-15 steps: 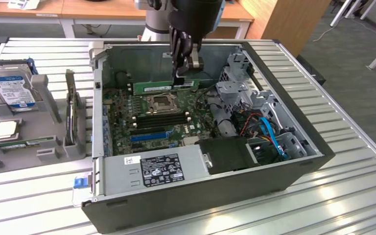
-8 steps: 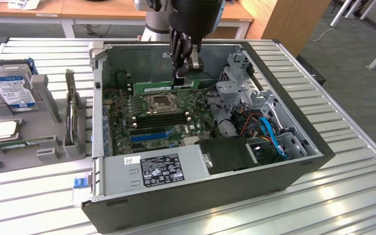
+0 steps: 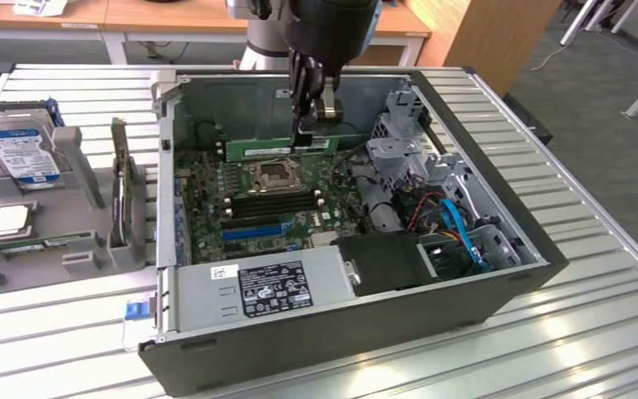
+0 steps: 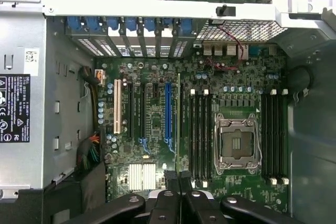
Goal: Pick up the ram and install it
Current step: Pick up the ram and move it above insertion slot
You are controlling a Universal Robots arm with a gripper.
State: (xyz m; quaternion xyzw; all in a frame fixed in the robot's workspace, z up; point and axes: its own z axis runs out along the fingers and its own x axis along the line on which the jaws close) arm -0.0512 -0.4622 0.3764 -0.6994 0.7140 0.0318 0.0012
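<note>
Ext. view first: we've got the PC case [image 3: 408, 332] lying open on the slatted table [image 3: 585, 332], and the gripper [image 3: 310, 129] reaches in from above, clamped tight on the top edge of the ram [image 3: 263, 148]. The ram hangs on edge, long side level, green w/ a pale label, held in the air over the motherboard [image 3: 210, 195]. From this angle it shows past the CPU socket [image 3: 275, 176], toward the case's far wall. The black memory slots [image 3: 269, 202] sit on the near side of the socket, the blue slot [image 3: 258, 233] nearer again, and the silver power supply [image 3: 263, 287] fills the front corner. Over at the ext. view's left, a gray holder [image 3: 76, 258] on the table carries a hard drive [image 3: 17, 150], a square processor chip [image 3: 7, 220] and a second green stick [image 3: 47, 243] lying flat. Switching to the wrist view: we're looking straight down into the case, and the gripper [image 4: 178, 178] is pinched shut, its black fingers [image 4: 165, 203] right together on the ram [image 4: 178, 119]. Here the ram shows edge-on as a thin line. That line runs parallel to the slots, between the blue slot and the nearest black memory slot, closer to the former. How high it rides above the board we can't tell. The CPU socket lies beyond that bank, w/ another bank of black slots [image 4: 275, 135] on its other side.
</note>
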